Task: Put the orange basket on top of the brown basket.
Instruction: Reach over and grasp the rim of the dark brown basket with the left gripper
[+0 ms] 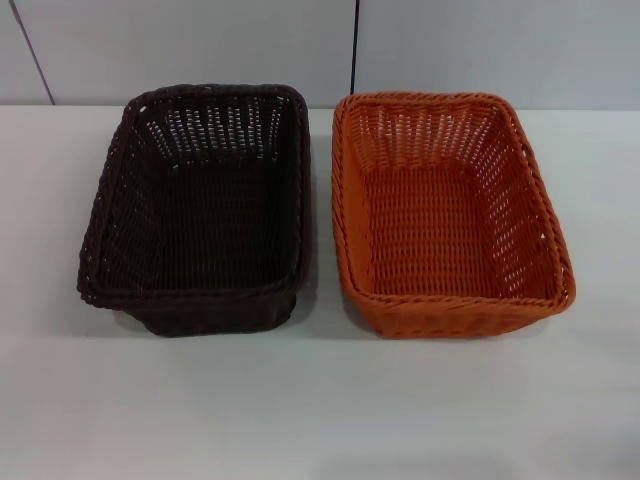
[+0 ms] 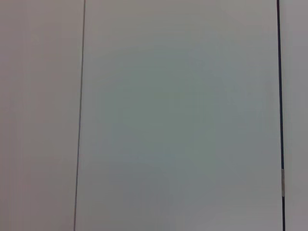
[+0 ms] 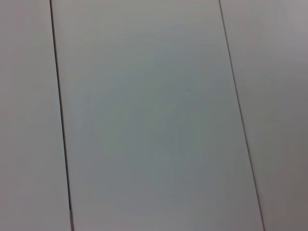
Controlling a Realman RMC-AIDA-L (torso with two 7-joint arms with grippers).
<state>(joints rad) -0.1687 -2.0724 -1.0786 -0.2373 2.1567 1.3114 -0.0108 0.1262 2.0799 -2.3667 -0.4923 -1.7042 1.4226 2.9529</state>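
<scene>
The orange basket [image 1: 450, 215] sits upright and empty on the white table [image 1: 320, 410], right of centre in the head view. The brown basket [image 1: 200, 210] sits upright and empty just to its left, a narrow gap between their rims. Neither gripper nor arm shows in the head view. Both wrist views show only pale wall panels with dark seams, with no basket and no fingers in them.
A pale panelled wall [image 1: 200, 45] with a dark vertical seam [image 1: 354, 50] stands behind the table's far edge. Bare table surface lies in front of the baskets and at both sides.
</scene>
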